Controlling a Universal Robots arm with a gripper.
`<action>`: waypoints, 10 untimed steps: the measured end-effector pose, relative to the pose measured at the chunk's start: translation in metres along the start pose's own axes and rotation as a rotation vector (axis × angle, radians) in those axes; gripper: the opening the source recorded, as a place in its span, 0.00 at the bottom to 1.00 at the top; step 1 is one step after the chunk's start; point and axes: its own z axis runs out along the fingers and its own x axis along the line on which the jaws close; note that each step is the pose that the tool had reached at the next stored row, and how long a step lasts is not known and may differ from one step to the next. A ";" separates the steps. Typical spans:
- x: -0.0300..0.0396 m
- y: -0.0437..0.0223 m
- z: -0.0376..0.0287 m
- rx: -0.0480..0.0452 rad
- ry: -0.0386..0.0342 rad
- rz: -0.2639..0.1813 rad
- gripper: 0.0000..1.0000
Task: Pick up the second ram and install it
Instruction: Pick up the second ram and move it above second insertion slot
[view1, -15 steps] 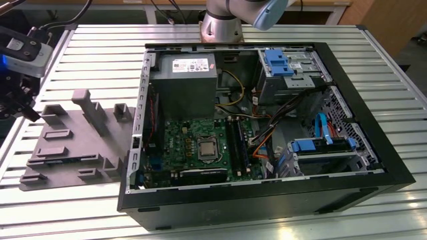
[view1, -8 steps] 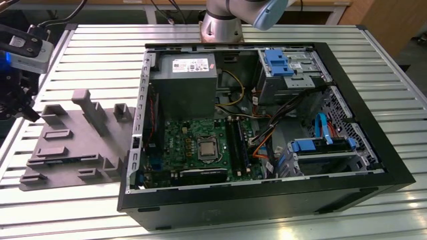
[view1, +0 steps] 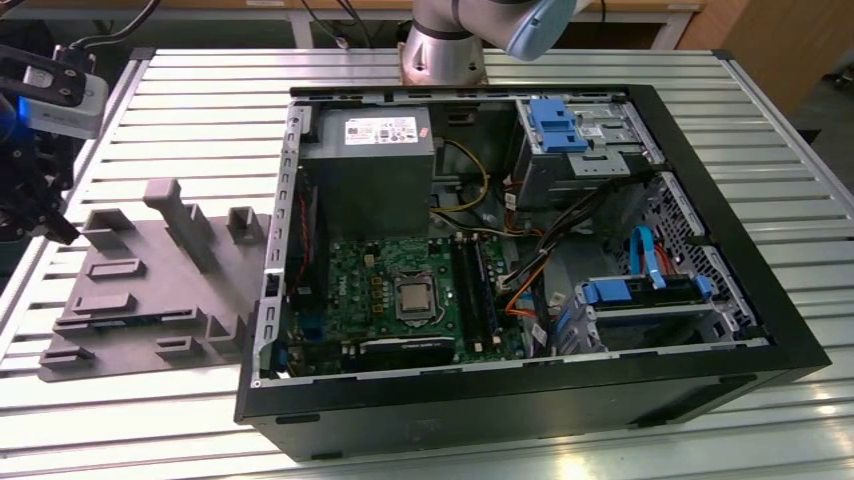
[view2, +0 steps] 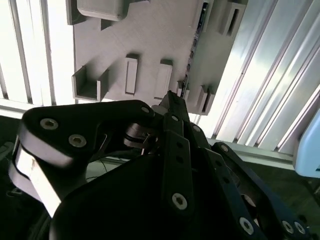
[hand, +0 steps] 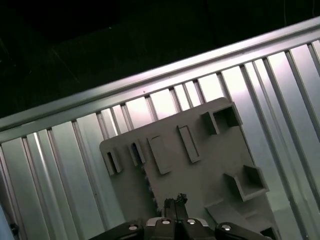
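The second ram (view2: 194, 42) stands on edge in the light grey tray (view2: 150, 30), showing as a thin dark strip. In the first wrist view the ram (hand: 146, 181) is a thin toothed line on the tray (hand: 205, 170). My gripper (view2: 172, 98) hangs above the tray's outer end, a little to one side of the ram and not touching it. Its black fingertips (hand: 173, 202) are together with nothing between them. In the exterior view the gripper (view1: 56, 228) is at the far left, over the tray (view1: 147, 290).
An open computer case (view1: 534, 400) lies at the exterior view's right of the tray, with its green motherboard (view1: 360, 290) and long black memory slots (view1: 474, 290). The tray has raised blocks and a tall post (view1: 180, 220). Everything rests on a slatted metal table (view1: 200, 110).
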 end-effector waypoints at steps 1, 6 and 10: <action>0.0000 0.0000 0.0000 -0.0004 0.0008 -0.012 0.11; 0.0000 0.0000 0.0004 -0.0023 0.0044 -0.075 0.11; 0.0000 -0.0001 0.0007 -0.0037 0.0072 -0.120 0.11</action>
